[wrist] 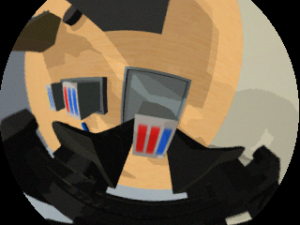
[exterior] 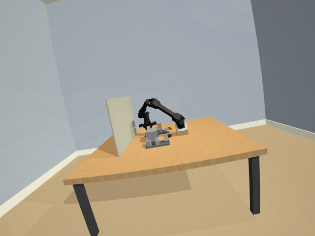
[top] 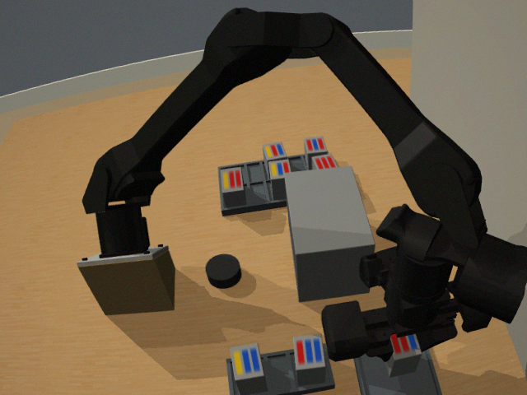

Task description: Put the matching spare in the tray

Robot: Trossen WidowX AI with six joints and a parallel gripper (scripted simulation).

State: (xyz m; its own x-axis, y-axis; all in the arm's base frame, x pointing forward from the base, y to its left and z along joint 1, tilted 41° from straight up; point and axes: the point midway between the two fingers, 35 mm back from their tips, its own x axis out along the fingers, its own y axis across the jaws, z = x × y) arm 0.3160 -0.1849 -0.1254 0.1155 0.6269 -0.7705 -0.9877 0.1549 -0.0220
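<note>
My gripper (top: 403,355) (wrist: 153,137) is shut on a grey block (top: 406,365) (wrist: 155,110) with red, red and blue stripes. It holds the block over the grey tray (top: 372,376) (wrist: 157,86), slightly tilted; whether the block touches the tray floor cannot be told. In the top view, spares with yellow-blue-blue (top: 246,361) and red-blue-blue (top: 309,351) stripes stand in the near rack. Other striped blocks, such as a yellow-red-red one (top: 232,180), stand at the far rack (top: 255,209). A large grey box (top: 332,212) (exterior: 152,132) stands between. No readable code shows on it.
An upright pale panel (top: 464,106) (exterior: 123,127) stands beside the arm. A black puck (top: 223,270) lies between the arm's base and the grey box. The near rack (top: 293,388) sits just left of the tray in the top view.
</note>
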